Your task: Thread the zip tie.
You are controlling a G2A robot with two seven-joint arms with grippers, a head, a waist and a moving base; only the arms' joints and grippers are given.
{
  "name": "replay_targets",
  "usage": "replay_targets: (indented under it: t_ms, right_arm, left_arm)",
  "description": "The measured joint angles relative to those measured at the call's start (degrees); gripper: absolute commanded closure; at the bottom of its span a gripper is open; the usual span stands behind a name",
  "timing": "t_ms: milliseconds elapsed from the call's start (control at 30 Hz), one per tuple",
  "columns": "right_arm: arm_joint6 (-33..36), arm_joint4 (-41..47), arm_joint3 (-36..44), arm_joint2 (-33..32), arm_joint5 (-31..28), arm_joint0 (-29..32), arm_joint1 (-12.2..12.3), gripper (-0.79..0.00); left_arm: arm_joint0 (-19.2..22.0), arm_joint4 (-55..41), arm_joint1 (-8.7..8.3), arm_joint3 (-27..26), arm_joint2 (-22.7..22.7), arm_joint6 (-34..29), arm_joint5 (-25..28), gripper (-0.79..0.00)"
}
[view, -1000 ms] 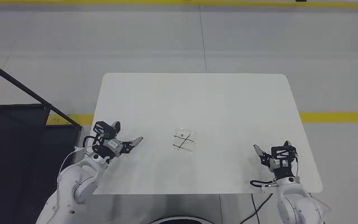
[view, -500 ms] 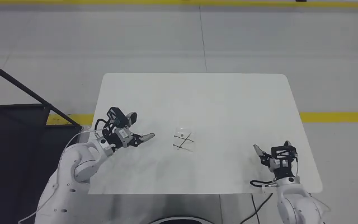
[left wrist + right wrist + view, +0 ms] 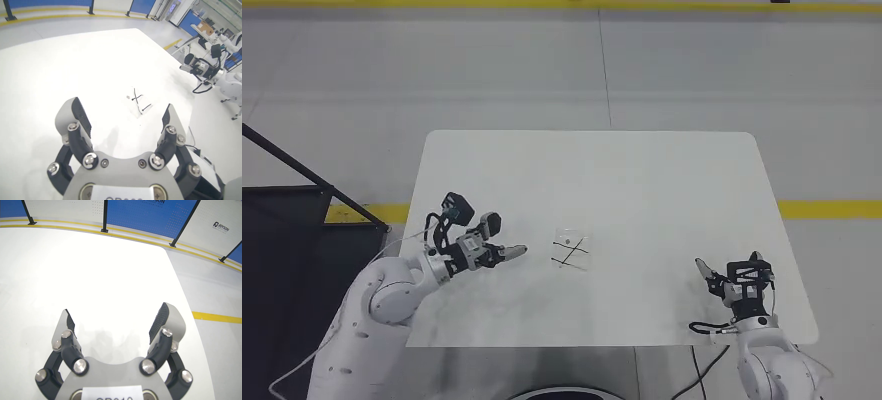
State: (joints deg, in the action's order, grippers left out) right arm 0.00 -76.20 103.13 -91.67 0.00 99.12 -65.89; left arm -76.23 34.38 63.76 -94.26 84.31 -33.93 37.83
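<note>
Two or three thin black zip ties (image 3: 570,250) lie crossed on a small clear sheet near the middle of the white table (image 3: 642,170). In the left wrist view the zip ties (image 3: 139,103) lie flat just beyond the fingertips. My left gripper (image 3: 506,251) hovers a short way to their left, open and empty, and in its own view the left gripper (image 3: 122,103) has its jaws spread wide. My right gripper (image 3: 729,264) stands open and empty near the table's front right corner, far from the ties. Bare table lies under the right gripper (image 3: 115,307).
A dark panel with a black slanted bar (image 3: 287,250) stands off the table's left side. The table's front edge (image 3: 602,346) runs close behind both grippers. A yellow floor line (image 3: 832,209) passes to the right.
My left gripper has moved right across the table, from near the left edge to close beside the zip ties, staying open. The right arm has kept still.
</note>
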Motion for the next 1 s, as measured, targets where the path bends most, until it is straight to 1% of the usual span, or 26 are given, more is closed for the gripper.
replay_targets:
  t_ms: [67, 167, 267, 400, 767, 867, 1000]
  right_arm:
    - [0.0, 0.0, 0.0, 0.0, 0.0, 0.0, 0.0, -0.785]
    - [0.0, 0.0, 0.0, 0.0, 0.0, 0.0, 0.0, -0.785]
    - [0.0, 0.0, 0.0, 0.0, 0.0, 0.0, 0.0, -0.785]
    - [0.0, 0.0, 0.0, 0.0, 0.0, 0.0, 0.0, -0.785]
    - [0.0, 0.0, 0.0, 0.0, 0.0, 0.0, 0.0, -0.785]
    - [0.0, 0.0, 0.0, 0.0, 0.0, 0.0, 0.0, -0.785]
    - [0.0, 0.0, 0.0, 0.0, 0.0, 0.0, 0.0, -0.785]
  left_arm:
    - [2.2, -6.7, -0.09, 0.8, -1.2, -6.7, -3.4, -0.785]
    - [5.0, -14.0, -0.11, 2.2, -2.7, -13.0, -7.4, -0.785]
    - [7.2, -19.4, -0.08, 3.7, -4.2, -17.4, -10.8, -0.785]
    - [9.0, -24.3, -0.21, 5.0, -5.7, -24.0, -13.6, -0.785]
    - [8.9, -24.4, -0.19, 5.0, -6.0, -24.0, -13.8, -0.785]
    - [9.1, -23.7, -0.02, 5.5, -7.8, -22.7, -16.2, -0.785]
    - [11.1, -22.7, 0.45, 7.6, -10.7, -20.9, -20.8, -0.785]
